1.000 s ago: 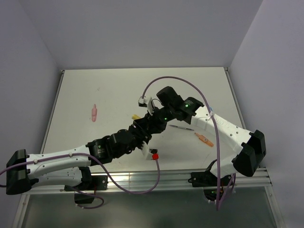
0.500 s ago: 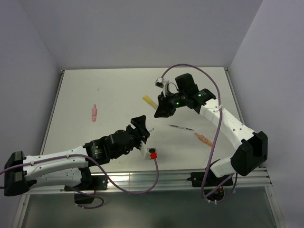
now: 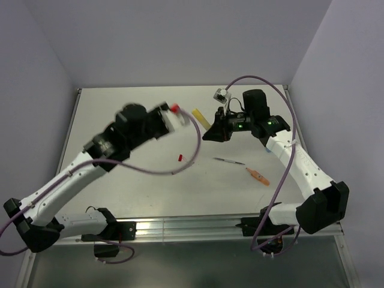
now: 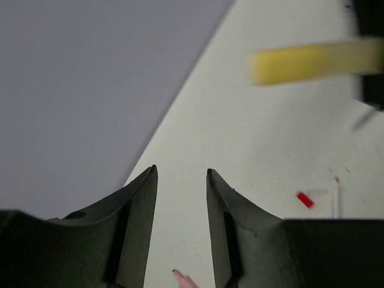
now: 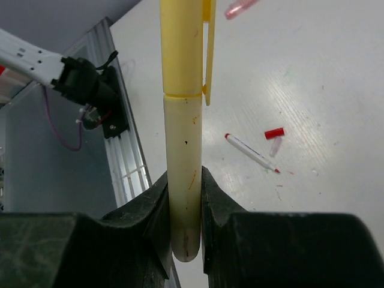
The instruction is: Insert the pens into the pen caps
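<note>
Right gripper (image 5: 183, 191) clamps the yellow pen (image 5: 182, 126) by its lower barrel, up off the table (image 3: 150, 195), with the yellow cap (image 5: 180, 48) already on its far end. Left gripper (image 4: 180, 175) is raised, jaws apart, holding nothing. Red cap (image 3: 180, 157) lies loose on the table near a thin white pen (image 5: 251, 153).

Here we are in a robotics lab cell: a flat white table (image 3: 150, 201), plain pale lilac walls (image 3: 180, 42) boxing it in behind and at both sides, a ribbed aluminium rail (image 3: 198, 225) along the table's near edge, and thin purple cables (image 3: 258, 77) looping above it.
</note>
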Controlling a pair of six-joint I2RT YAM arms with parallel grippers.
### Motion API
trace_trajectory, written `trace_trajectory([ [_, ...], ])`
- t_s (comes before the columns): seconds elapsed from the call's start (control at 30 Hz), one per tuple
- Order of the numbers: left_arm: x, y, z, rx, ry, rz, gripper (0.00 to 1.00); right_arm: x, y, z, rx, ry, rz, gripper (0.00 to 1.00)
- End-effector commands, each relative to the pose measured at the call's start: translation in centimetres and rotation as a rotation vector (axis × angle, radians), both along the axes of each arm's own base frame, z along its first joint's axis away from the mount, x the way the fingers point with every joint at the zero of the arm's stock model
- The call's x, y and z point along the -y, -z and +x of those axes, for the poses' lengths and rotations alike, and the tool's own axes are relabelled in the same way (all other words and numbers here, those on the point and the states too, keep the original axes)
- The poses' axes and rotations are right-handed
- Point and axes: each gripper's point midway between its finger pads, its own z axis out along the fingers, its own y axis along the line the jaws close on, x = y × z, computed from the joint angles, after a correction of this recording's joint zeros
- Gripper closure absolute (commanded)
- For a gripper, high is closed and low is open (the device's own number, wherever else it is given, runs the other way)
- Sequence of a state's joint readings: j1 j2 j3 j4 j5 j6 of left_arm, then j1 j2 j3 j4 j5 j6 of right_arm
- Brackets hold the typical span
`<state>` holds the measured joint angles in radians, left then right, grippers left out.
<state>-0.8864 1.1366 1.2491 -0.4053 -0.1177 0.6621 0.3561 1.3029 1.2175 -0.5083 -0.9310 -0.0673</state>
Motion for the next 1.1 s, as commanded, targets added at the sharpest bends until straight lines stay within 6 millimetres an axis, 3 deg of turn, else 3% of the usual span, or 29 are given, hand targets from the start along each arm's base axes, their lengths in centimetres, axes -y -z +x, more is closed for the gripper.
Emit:
trace_trajectory([
  [0.0, -2.4, -4.0, 1.5, -0.277, -0.092, -0.328, 0.57, -0.3, -3.0, -2.0, 0.077, -0.074, 0.087, 1.0],
  [0.2, -0.2, -4.9, 2.7, -0.403, -0.083, -0.424, 0.59, -1.0, -3.0, -2.3, 0.005, -0.036, 0.082, 1.0],
  [0.3, 1.0, -4.0, 3.0, -0.437, -0.056, -0.445, 0.61, -2.0, -3.3, -3.1, -0.029, -0.07, 0.092, 1.0],
  [0.53, 0.4, -2.6, 4.4, -0.377, -0.102, -0.404, 0.7, -3.8, -3.4, -4.1, -0.032, -0.133, 0.088, 1.0],
  [0.8, 1.4, 0.0, 3.8, -0.373, -0.112, -0.321, 0.7, -4.8, -3.8, -4.6, -0.022, -0.164, 0.086, 1.0],
  [1.07, 2.7, 0.6, 3.2, -0.36, -0.094, -0.277, 0.7, -5.2, -3.5, -4.3, -0.036, -0.167, 0.075, 1.0],
])
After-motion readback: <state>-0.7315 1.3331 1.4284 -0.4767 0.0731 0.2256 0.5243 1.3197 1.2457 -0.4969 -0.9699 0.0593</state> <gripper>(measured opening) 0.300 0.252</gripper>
